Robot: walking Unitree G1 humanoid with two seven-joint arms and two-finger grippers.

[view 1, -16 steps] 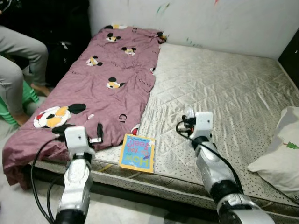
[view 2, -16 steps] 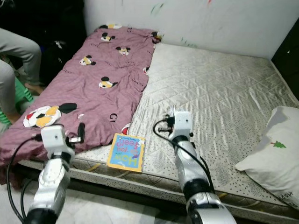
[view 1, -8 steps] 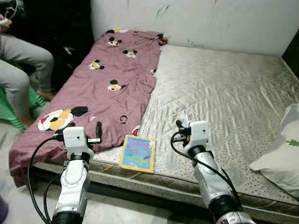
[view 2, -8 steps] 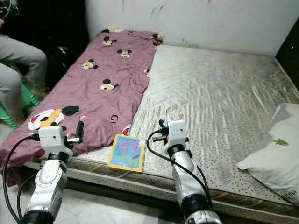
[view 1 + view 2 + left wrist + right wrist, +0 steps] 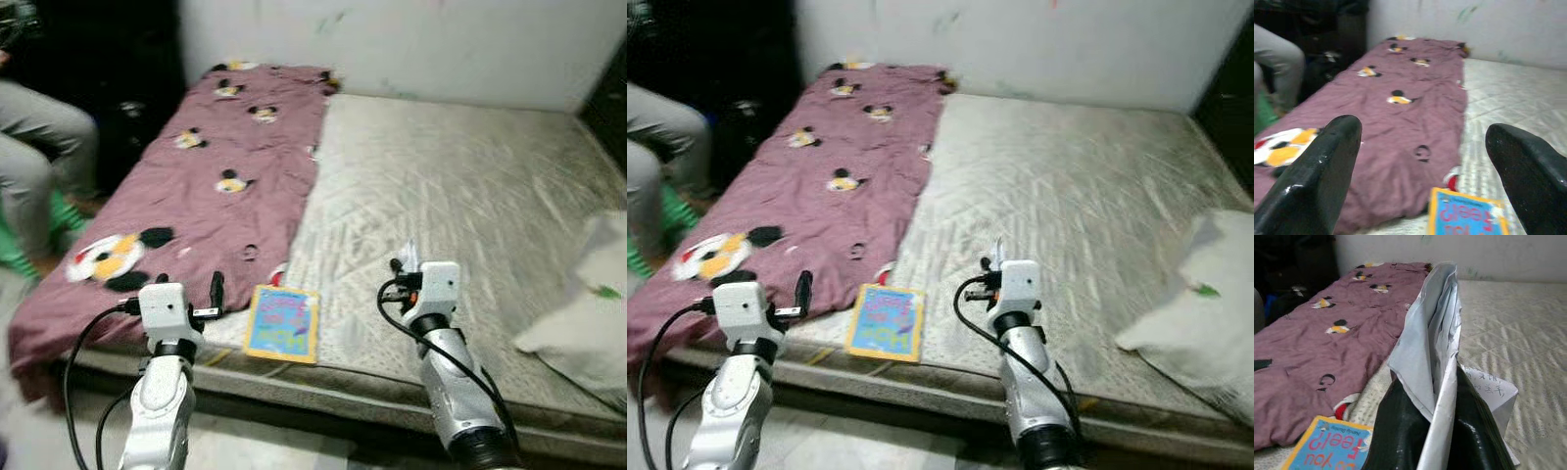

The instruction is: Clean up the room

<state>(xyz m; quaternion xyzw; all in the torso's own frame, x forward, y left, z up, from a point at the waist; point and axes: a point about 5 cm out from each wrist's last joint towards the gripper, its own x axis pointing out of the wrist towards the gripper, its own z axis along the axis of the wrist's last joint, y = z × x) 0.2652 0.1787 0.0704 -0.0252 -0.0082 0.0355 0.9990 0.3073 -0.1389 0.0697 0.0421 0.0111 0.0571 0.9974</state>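
Note:
A blue and yellow children's book (image 5: 282, 323) lies flat near the front edge of the mattress (image 5: 470, 186), beside a purple cartoon-print blanket (image 5: 216, 176). My left gripper (image 5: 189, 286) hovers over the blanket's front corner, left of the book, with its fingers (image 5: 1317, 166) spread wide and nothing between them. My right gripper (image 5: 403, 270) is to the right of the book, above the bare mattress. It is shut on a folded white paper (image 5: 1435, 342) that sticks up past the fingertips.
A white pillow (image 5: 586, 294) lies at the mattress's right edge. A person's grey-trousered legs (image 5: 34, 157) and a green stool (image 5: 20, 250) are at the left beside the bed. A white wall (image 5: 392, 39) runs behind the bed. Floor lies below the front edge.
The whole picture has shifted and blurred, so the camera has moved. Relative to the book, the right gripper has drifted slightly right, still holding the paper. The left gripper stays open.

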